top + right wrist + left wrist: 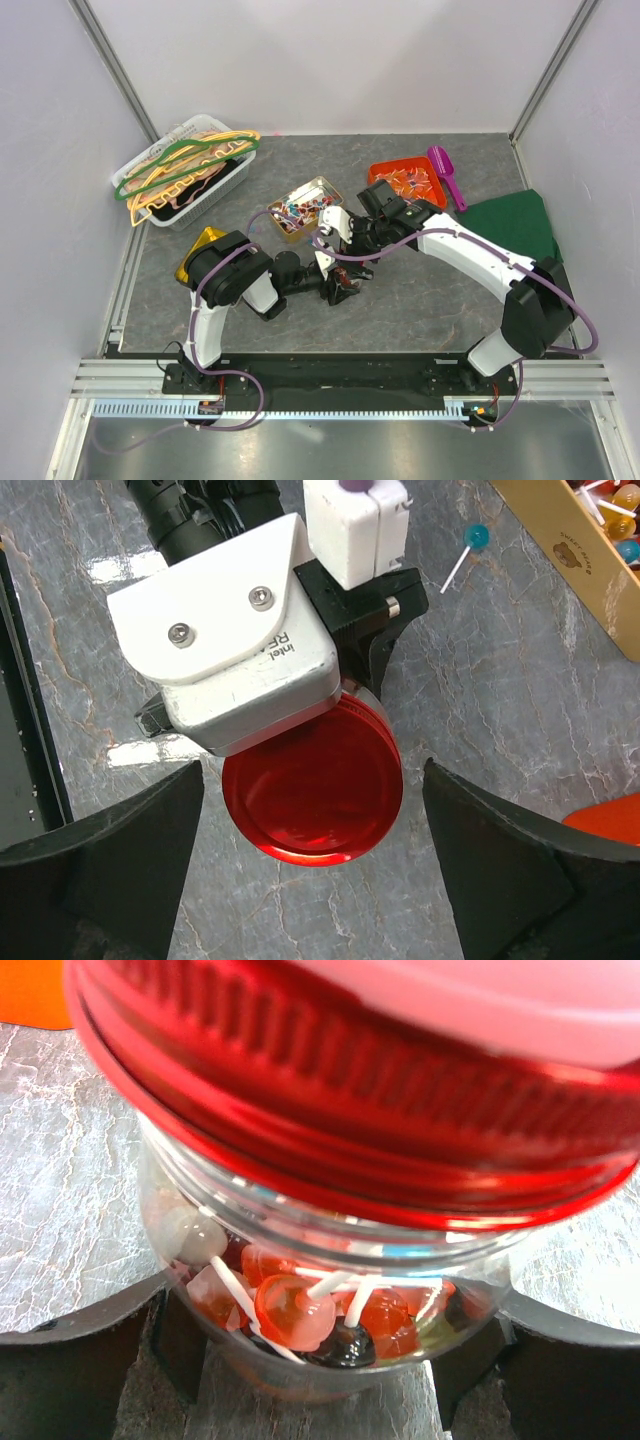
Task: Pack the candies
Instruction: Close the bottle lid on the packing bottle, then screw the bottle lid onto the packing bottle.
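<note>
— How far along is the packing?
— A good way, I'd say. The jar (180,1195) sits low in the middle of the top view. Through its glass the left wrist view shows candies (290,1315) piled at the bottom, mostly red and orange, with white sticks. The red lid (350,1100) is already on top
— Screwed down?
— Can't tell. It sits on the mouth of the jar, and that's all I can say
— And the grippers?
— The left gripper (335,1325) is clamped on the lower part of the jar, a finger on each side. The right gripper (312,780) hangs over the lid with its fingers spread wide. A strip of table (500,730) shows between each finger and the lid's rim, so it holds nothing
— What's left, then?
— Plenty of candies lie in the gold tray (288,232), upper middle of the top view. One blue lollipop (477,537) lies loose at the top right of the right wrist view. The orange tray (385,170) further right seems to hold something too, but it's too small to make out. If all of those are meant to go in, I'd judge the job only partly done, and the lid would have to come off
</note>
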Tool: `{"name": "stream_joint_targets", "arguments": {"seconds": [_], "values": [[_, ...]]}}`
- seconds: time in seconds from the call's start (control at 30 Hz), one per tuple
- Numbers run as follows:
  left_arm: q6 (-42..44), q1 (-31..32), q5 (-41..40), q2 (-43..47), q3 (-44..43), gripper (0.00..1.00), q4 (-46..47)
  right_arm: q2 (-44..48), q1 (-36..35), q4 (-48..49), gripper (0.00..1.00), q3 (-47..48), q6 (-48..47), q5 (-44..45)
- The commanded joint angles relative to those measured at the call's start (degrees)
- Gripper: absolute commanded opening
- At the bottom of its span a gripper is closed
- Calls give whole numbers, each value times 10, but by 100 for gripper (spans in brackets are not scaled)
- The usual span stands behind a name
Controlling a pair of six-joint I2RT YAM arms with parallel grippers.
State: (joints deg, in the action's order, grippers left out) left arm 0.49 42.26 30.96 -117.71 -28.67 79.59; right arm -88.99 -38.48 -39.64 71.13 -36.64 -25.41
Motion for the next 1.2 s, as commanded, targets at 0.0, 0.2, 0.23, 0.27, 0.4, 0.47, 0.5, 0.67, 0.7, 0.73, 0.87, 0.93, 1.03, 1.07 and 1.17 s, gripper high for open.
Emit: {"name": "stream_joint_targets", "arguments": {"seconds": [0.0, 0.2, 0.23, 0.27, 0.4, 0.47, 0.5, 0.67, 0.7, 0.73, 0.87, 0.93, 1.03, 1.07, 1.17], "values": [[21, 4, -11, 2, 12, 49, 157, 19, -1, 7, 98, 16, 3, -15], [22, 3, -10, 2, 12, 49, 157, 39, 2, -3, 98, 22, 2, -10], [22, 4, -11, 2, 12, 49, 157, 43, 2, -4, 98, 22, 2, -10], [23, 3, -10, 2, 12, 49, 157, 44, 4, -4, 98, 21, 2, -10], [23, 4, -10, 2, 12, 49, 157, 40, 12, -12, 98, 23, 1, -26], [23, 4, -10, 2, 12, 49, 157, 40, 17, -9, 98, 26, 5, -29], [23, 3, -9, 2, 12, 49, 157, 40, 19, -7, 98, 28, 5, -32], [23, 3, -9, 1, 12, 49, 157, 46, 38, 29, 96, 22, 37, -33], [23, 3, -9, 2, 12, 49, 158, 51, 45, 36, 95, 20, 43, -33], [23, 3, -9, 2, 12, 49, 157, 52, 47, 53, 94, 17, 48, -30], [23, 3, -8, 2, 12, 49, 157, 56, 50, 104, 92, -3, 90, -11], [23, 3, -8, 2, 12, 49, 157, 46, 50, 124, 92, -6, 104, 2], [23, 3, -8, 2, 12, 49, 157, 28, 47, 134, 91, -7, 111, 14], [23, 3, -7, 2, 12, 49, 157, 23, 45, 135, 92, -8, 110, 18], [23, 3, -7, 2, 12, 49, 157, 8, 28, 136, 92, -13, 104, 39]]}}
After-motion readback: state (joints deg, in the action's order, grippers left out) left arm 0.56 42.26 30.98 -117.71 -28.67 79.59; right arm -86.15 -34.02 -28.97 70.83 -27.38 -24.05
